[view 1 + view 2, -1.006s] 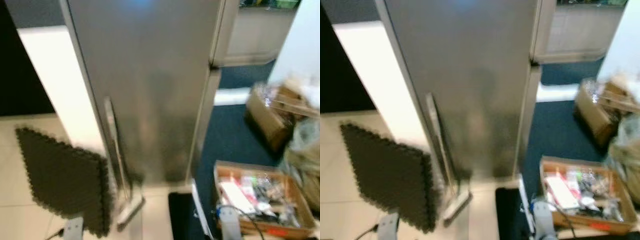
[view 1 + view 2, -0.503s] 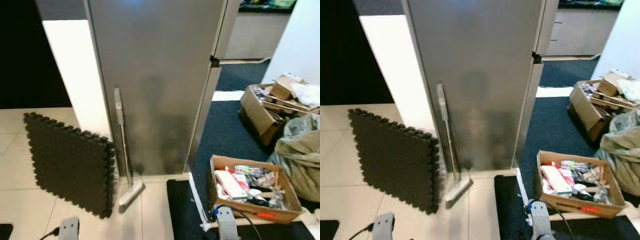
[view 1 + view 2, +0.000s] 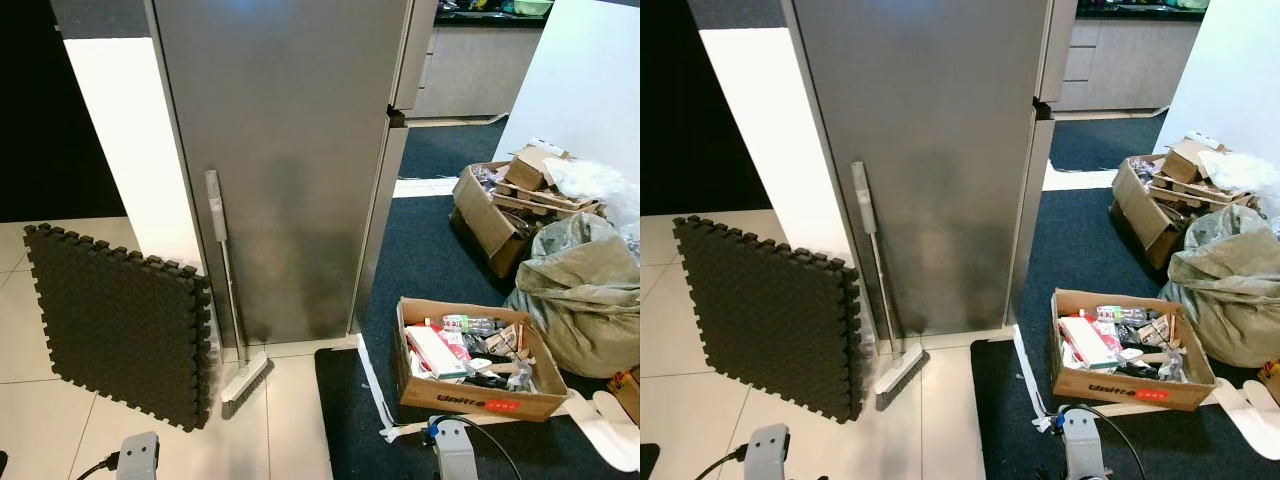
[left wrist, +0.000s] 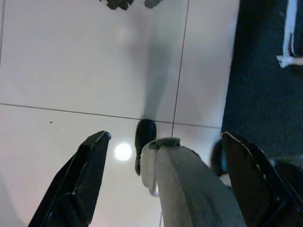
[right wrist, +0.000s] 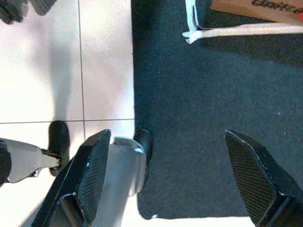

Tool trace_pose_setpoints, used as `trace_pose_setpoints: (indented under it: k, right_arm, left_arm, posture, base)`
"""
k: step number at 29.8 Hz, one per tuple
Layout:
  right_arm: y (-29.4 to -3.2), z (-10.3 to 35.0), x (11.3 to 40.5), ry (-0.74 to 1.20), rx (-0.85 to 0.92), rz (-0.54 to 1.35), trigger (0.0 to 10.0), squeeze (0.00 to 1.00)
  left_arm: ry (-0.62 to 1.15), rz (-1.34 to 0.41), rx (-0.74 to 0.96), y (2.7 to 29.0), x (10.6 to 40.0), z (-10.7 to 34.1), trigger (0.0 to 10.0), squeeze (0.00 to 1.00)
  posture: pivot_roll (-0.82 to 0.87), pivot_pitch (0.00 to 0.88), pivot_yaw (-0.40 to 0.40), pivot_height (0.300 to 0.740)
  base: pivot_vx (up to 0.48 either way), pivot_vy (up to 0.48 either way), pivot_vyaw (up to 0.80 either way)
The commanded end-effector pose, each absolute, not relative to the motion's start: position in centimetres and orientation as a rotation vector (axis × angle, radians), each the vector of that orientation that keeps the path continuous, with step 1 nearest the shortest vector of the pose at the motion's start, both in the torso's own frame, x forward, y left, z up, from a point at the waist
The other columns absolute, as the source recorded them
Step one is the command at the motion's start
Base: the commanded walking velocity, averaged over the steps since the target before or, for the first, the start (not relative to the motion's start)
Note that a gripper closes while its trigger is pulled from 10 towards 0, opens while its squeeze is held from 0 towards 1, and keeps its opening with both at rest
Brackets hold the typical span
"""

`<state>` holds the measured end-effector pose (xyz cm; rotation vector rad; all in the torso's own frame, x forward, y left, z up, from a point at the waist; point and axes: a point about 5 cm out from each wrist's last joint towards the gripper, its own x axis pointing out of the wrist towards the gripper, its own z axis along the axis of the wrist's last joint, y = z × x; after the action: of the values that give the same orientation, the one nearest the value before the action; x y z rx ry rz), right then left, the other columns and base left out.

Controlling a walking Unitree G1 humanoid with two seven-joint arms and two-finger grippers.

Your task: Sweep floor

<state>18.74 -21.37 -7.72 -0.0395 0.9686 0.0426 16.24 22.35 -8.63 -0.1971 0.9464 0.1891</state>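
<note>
The broom (image 3: 231,330) is propped against the steel cabinet (image 3: 290,150) at lower centre. Both the left gripper (image 4: 161,179) and right gripper (image 5: 165,175) are spread wide, empty. If nudged, it could be toppled onto the foam mat (image 3: 115,325).

Bare pale tile floor (image 3: 60,420) lies open near left, hemmed by the upright black foam mat (image 3: 115,335), while the open cardboard box of clutter (image 3: 470,365) crowds the right.

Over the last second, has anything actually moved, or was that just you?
Only I moved; the blur cleared. The broom leans on the grey panel beside the foam mat, the cardboard box stays on the carpet, and both hands hang open, holding nothing.
</note>
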Motion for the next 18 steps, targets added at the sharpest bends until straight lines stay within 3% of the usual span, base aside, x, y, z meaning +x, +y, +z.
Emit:
trace_pose_setpoints:
  k: [1, 18]
  right_arm:
    - [-21.45, -7.72, 18.71, 0.971, -0.047, 0.048, 10.0, 0.00]
    - [-21.43, -7.92, 18.31, 0.983, -0.049, 0.050, 10.0, 0.00]
  left_arm:
    - [0.957, 0.167, -0.202, 21.73, 16.08, -8.83, 10.0, 0.00]
    - [0.968, 0.158, -0.193, 21.64, 15.36, -9.11, 10.0, 0.00]
  posture:
    - [-0.04, 0.000, -0.008, 0.740]
    - [-0.04, 0.000, -0.002, 0.740]
  base:
    - [0.000, -0.480, 0.00]
    - [0.000, -0.480, 0.00]
